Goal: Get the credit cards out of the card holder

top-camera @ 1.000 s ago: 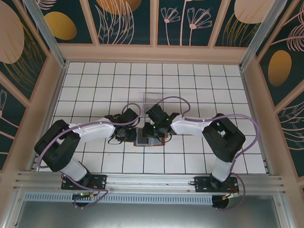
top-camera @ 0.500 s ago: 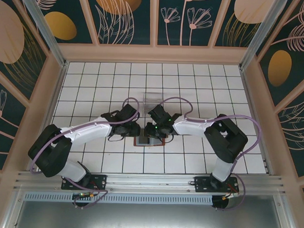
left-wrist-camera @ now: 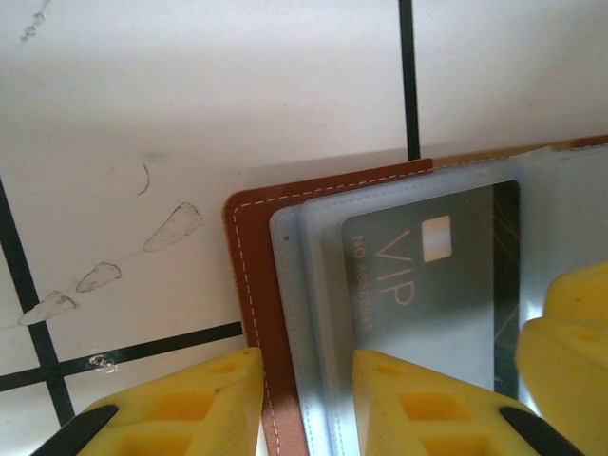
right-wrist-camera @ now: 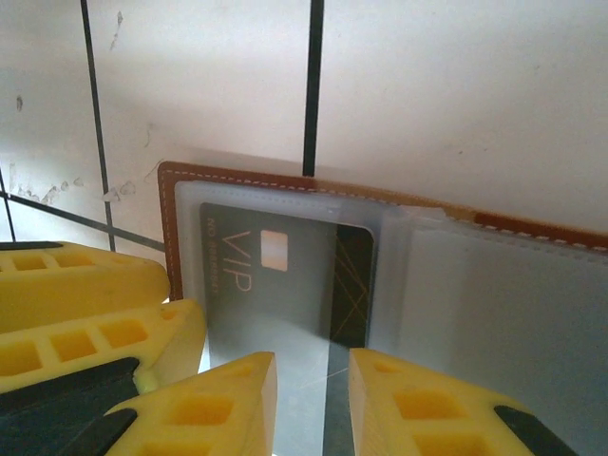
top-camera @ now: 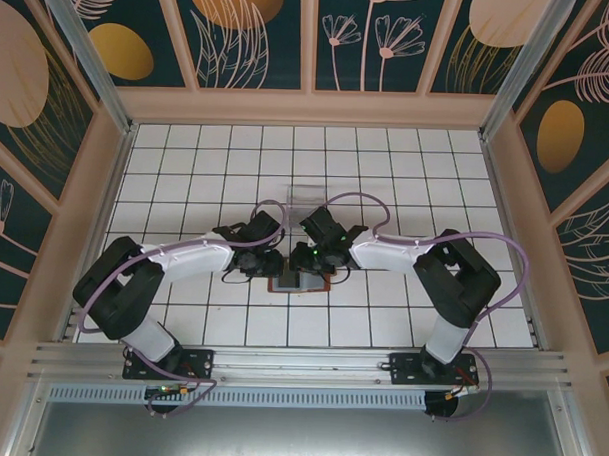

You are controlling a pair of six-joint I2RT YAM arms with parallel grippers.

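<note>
The card holder (top-camera: 299,282), a brown leather wallet, lies open on the white tiles between both arms. Its brown stitched edge (left-wrist-camera: 249,275) and grey-blue sleeves show in the left wrist view. A dark credit card (left-wrist-camera: 427,285) marked VIP sits inside a translucent sleeve. My left gripper (left-wrist-camera: 309,404) is open, its yellow fingers (left-wrist-camera: 190,404) astride the holder's left edge. My right gripper (right-wrist-camera: 313,404) is open just above the sleeve, with the dark card's (right-wrist-camera: 285,275) striped end below the gap. The card holder (right-wrist-camera: 169,228) lies flat there too.
A clear acrylic stand (top-camera: 303,200) sits just beyond the two grippers. Peach walls (top-camera: 309,108) enclose the tiled floor at the back and sides. The left gripper's yellow fingers (right-wrist-camera: 85,313) crowd the right wrist view's left side.
My left gripper swung a little away toward the back, then came back down to the holder's left edge. The right gripper has stayed over the holder.
</note>
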